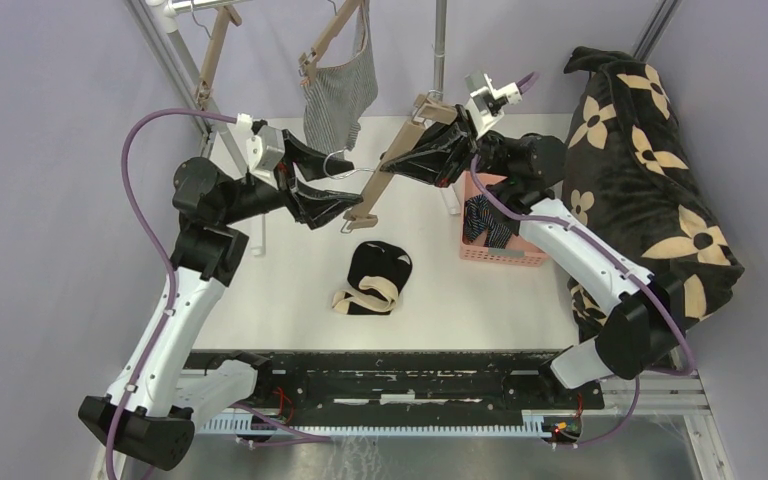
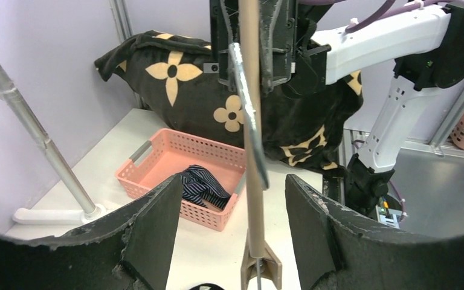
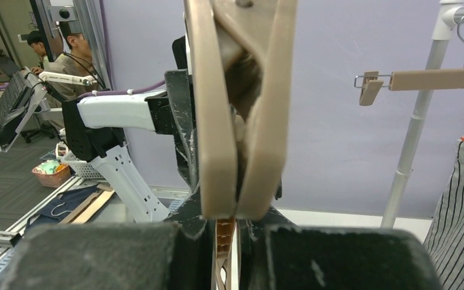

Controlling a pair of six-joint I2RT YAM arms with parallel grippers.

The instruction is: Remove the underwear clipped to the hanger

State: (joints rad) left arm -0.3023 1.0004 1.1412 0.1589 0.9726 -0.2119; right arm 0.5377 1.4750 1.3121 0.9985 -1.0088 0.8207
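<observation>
- The right gripper (image 1: 400, 160) was clamped tight on the middle of the wooden hanger (image 1: 370, 197).
- The left gripper (image 2: 231, 217) stood wide open, with the hanger's bar between its fingers and apart from both.
- The black underwear (image 1: 380, 272) lay on the table (image 1: 290, 290) below both grippers.
- The navy striped underwear (image 2: 200, 186) sat in the pink basket (image 2: 157, 163) beneath the right gripper.
- The grey-striped underwear (image 1: 338, 95) hung clipped beyond the left gripper.

Nothing legible in any view: no lettering, labels, brand names, numbers or signs sharp enough to read.
</observation>
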